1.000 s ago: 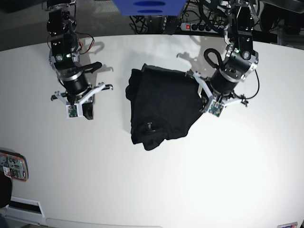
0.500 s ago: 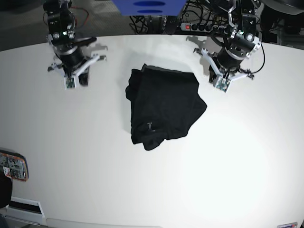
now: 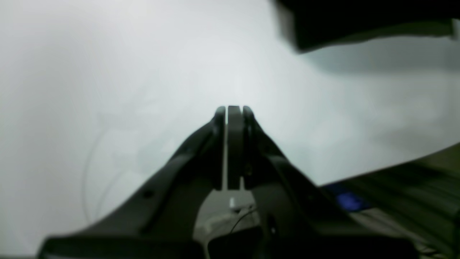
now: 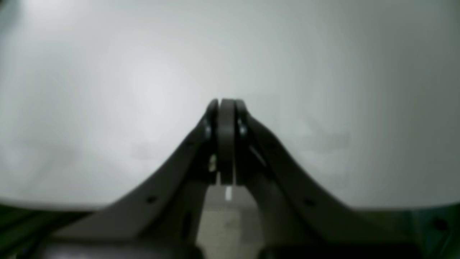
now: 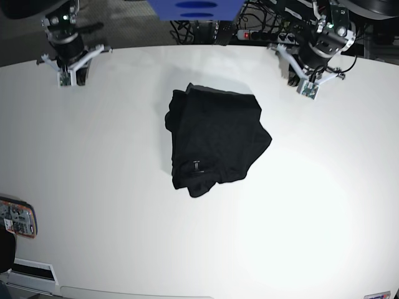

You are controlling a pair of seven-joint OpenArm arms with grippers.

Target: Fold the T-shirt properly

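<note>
Two arms sit up at the far edge of the table (image 5: 93, 237), one toward each far corner, and you can see both are well apart from the T-shirt (image 5: 215, 140). Your left end effector (image 3: 231, 109) shows clearly in its wrist view: the fingers (image 3: 220, 144) are pressed together with only a hairline of light between them, and nothing is pinched there. It hangs over bare white table, with a dark blurred shape at the top right of that view (too soft to name). In the base view it sits near the far right corner (image 5: 307, 84). Your right end effector (image 4: 226, 104) is likewise pressed together and empty, its tips over plain white surface; in the base view it is near the far left corner (image 5: 64, 75).

You will find the T-shirt lying on the table a little beyond its middle, roughly midway between the left and right edges. It is a black bundle, folded over on itself rather than spread flat, with an uneven outline: a bunched ridge of cloth runs along its left side, a point juts toward the right edge, and a rounded lobe hangs toward the near edge. A small light mark (possibly the tag) shows on the lower left part of the cloth.

Off at the near left corner lies a small flat red-rimmed object (image 5: 17, 218), well away from the cloth.
</note>
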